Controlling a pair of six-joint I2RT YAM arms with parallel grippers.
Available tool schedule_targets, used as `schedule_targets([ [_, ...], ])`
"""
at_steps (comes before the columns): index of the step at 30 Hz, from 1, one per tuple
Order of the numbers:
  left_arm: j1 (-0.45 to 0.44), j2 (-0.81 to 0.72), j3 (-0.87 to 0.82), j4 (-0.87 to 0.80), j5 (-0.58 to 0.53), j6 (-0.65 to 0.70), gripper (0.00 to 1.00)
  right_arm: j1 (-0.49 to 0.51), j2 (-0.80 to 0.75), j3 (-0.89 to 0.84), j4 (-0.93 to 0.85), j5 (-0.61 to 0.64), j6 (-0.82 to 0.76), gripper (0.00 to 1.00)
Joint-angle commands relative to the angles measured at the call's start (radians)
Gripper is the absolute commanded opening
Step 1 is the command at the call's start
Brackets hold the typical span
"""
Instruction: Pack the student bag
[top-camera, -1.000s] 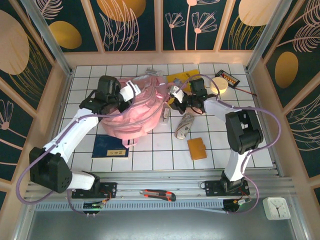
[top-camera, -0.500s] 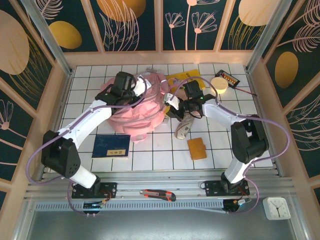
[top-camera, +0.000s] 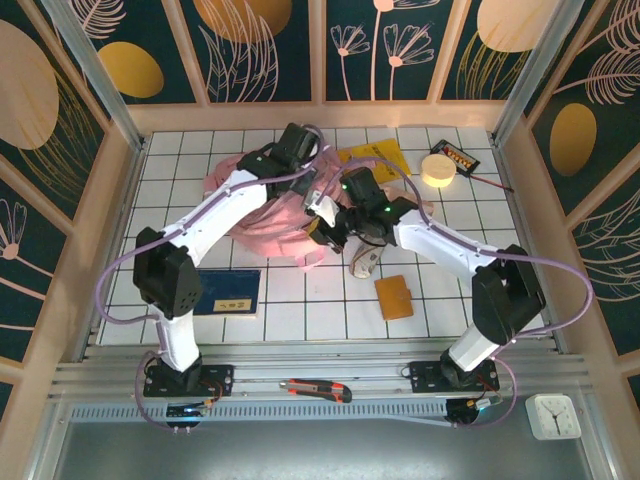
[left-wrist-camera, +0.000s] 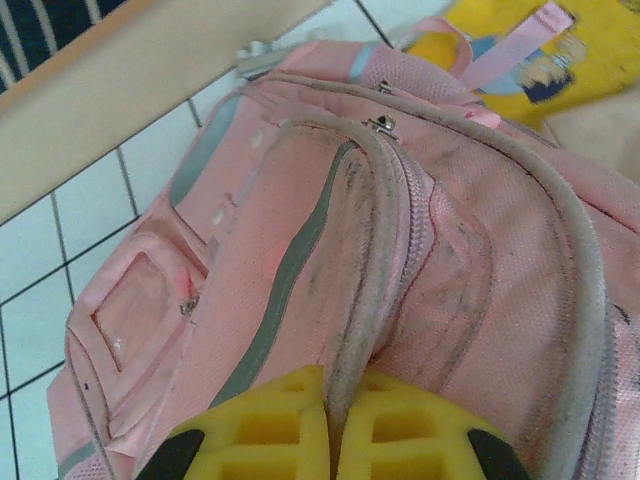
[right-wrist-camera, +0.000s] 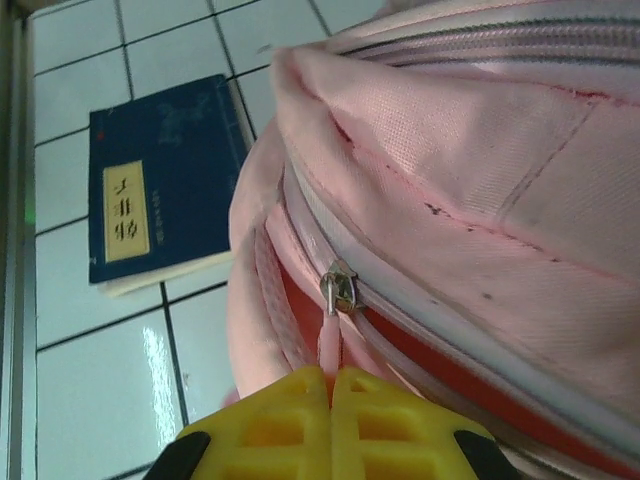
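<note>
Pinching the student bag (left-wrist-camera: 300, 250) from two sides, your left gripper (left-wrist-camera: 330, 420) clamps a grey piped edge (left-wrist-camera: 365, 300) straight ahead of it, your right gripper (right-wrist-camera: 332, 420) the pink zipper tab (right-wrist-camera: 330, 345); the bag's contents are hidden, a blue book (right-wrist-camera: 160, 185) lying outside, left of that gripper.

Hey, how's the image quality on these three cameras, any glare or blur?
Top external: even light, sharp throughout. Right wrist: a glare streak on the table's white tile, the student bag sharp, the right gripper soft-edged. Left wrist: no glare, the bag fabric crisp, the left gripper blurred at the bottom edge.
</note>
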Motion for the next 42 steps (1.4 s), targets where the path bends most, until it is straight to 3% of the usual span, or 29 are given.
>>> schedule_targets([
  [1,0.015,0.027,0.129,-0.099,-0.103,-0.205,0.0,0.038,-0.045,-0.013,0.08,0.078,0.173,0.0],
  [7,0.012,0.069,0.185,-0.123,0.009,-0.297,0.0,0.152,-0.015,-0.013,0.183,0.088,0.293,0.0],
  [12,0.012,0.063,0.188,-0.105,0.064,-0.323,0.0,0.256,0.089,0.031,0.226,0.148,0.287,0.0],
  [19,0.011,0.053,0.188,-0.101,0.111,-0.344,0.0,0.3,0.208,0.076,0.318,0.264,0.29,0.0],
  [28,0.011,0.089,0.251,-0.111,0.19,-0.381,0.0,0.374,0.335,0.2,0.304,0.395,0.27,0.0],
  [33,0.011,0.148,0.37,-0.156,0.227,-0.391,0.0,0.424,0.473,0.358,0.244,0.509,0.205,0.0],
  [42,0.008,0.283,0.68,-0.366,0.249,-0.373,0.0,0.404,0.644,0.495,0.405,0.672,0.18,0.0],
])
